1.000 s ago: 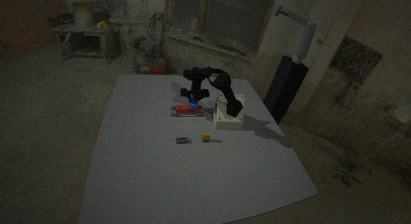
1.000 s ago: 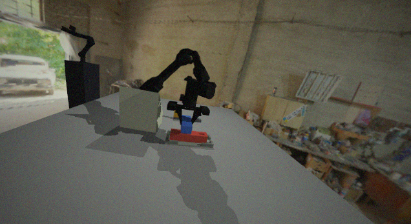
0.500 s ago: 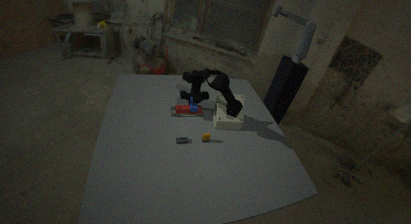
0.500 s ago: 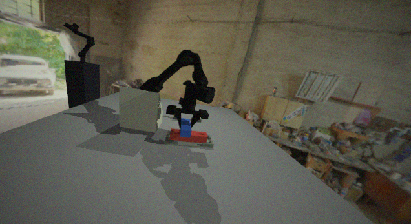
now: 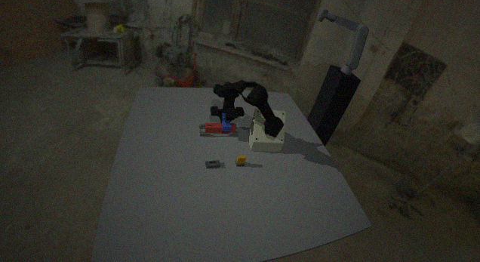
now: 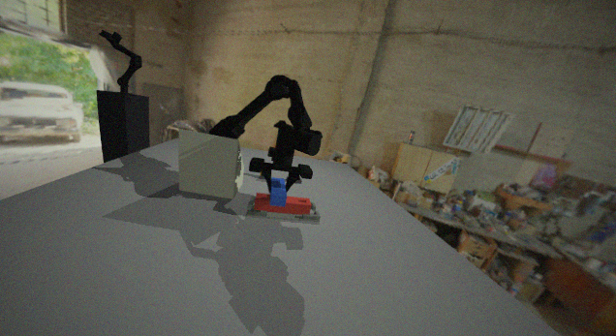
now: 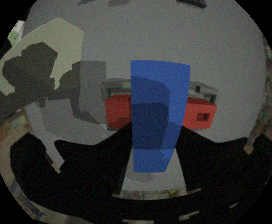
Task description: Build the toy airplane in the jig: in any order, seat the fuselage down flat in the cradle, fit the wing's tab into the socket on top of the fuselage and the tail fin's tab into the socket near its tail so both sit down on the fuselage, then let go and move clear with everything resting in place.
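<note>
The red fuselage (image 5: 213,128) (image 6: 296,205) (image 7: 118,112) lies lengthwise in the grey cradle (image 5: 215,135) (image 6: 314,218). Its small tail socket shows open in the wrist view. My gripper (image 5: 226,121) (image 6: 280,187) (image 7: 153,124) is shut on the blue wing (image 5: 226,127) (image 6: 278,198) (image 7: 159,95), which lies crosswise over the middle of the fuselage. The wing's underside is at or very close to the fuselage top; its tab and the wing socket are hidden. The yellow tail fin (image 5: 241,160) stands away from the cradle, on the opposite side of the fuselage from the exterior view.
A large cream box (image 5: 267,144) (image 6: 208,165) (image 7: 64,40) stands close beside one end of the cradle, under the bent arm. A small dark grey holder (image 5: 212,164) (image 7: 193,2) lies near the tail fin. Another arm stands on a black pedestal (image 5: 333,101) (image 6: 123,125) beyond the table edge.
</note>
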`<state>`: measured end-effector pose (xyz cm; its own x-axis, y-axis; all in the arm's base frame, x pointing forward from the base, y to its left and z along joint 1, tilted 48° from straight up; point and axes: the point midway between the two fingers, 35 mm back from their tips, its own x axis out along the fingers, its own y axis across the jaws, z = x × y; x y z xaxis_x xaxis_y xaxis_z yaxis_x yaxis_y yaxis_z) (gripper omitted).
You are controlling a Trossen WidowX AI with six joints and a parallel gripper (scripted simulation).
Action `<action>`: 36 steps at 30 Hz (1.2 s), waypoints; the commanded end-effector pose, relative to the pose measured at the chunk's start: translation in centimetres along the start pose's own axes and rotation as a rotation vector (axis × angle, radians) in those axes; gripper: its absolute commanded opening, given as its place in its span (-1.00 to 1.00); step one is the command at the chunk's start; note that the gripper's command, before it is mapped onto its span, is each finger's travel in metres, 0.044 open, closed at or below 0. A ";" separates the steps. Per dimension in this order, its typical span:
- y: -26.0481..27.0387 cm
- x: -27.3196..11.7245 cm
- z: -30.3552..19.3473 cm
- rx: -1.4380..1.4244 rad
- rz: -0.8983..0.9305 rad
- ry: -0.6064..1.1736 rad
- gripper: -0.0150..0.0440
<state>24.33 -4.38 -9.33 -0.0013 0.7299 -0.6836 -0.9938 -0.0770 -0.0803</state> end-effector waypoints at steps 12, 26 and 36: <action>0.1 0.3 -0.1 0.006 0.001 -0.006 0.17; 0.0 0.0 0.0 0.001 -0.001 0.000 -0.39; 0.0 0.0 0.0 0.001 -0.001 0.000 0.50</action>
<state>24.31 -4.40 -9.39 -0.0001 0.7302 -0.6832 -0.9939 -0.0753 -0.0803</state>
